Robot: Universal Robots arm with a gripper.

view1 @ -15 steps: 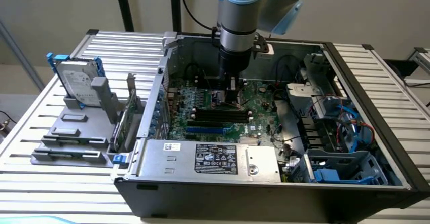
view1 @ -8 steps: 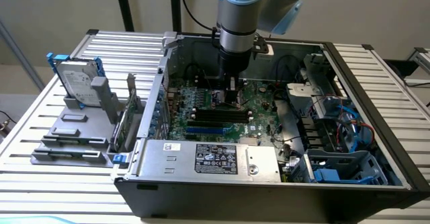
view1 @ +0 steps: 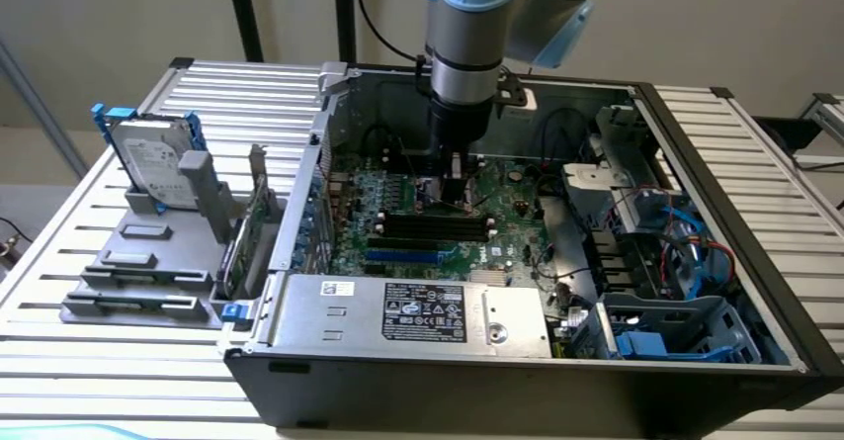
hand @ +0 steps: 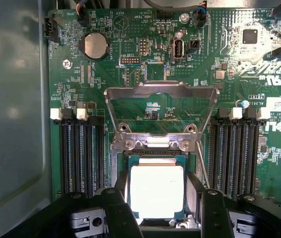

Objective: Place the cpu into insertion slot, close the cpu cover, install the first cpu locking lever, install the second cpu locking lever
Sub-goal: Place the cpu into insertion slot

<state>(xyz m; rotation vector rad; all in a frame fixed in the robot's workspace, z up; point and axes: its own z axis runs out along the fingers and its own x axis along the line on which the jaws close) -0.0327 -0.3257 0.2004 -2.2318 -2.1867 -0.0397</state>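
Exterior view, overall: an open computer case lies on its side on a slatted table, so the circuit board faces up and the arm can reach straight down to it
Exterior view's far left: a hard drive stands upright in a grey rack, outside the case and well apart from the work
Near wall of the case: a grey power supply box sits in front of the board, untouched
Centre: the gripper hangs vertical, low inside the case, over the middle of the board
Exterior view's right: a blue drive cage and loose cables, clear of the arm
Wrist view, cpu cover: swung up on its hinge, away from the insertion slot, which leaves the opening free; not closed
Slot position: between two banks of black memory slots
Chip position: the cpu lies silvery face up, square within the slot's rim; whether it is fully seated or held just above cannot be told
Tool state: jaws parted to the cpu's width, one dark finger against each of two opposite edges; judged to be gripping the cpu by its sides, which keeps it level
Lever: a thin metal rod runs beside the slot; judged unlatched
Progress: first step in hand, cover and levers not yet done
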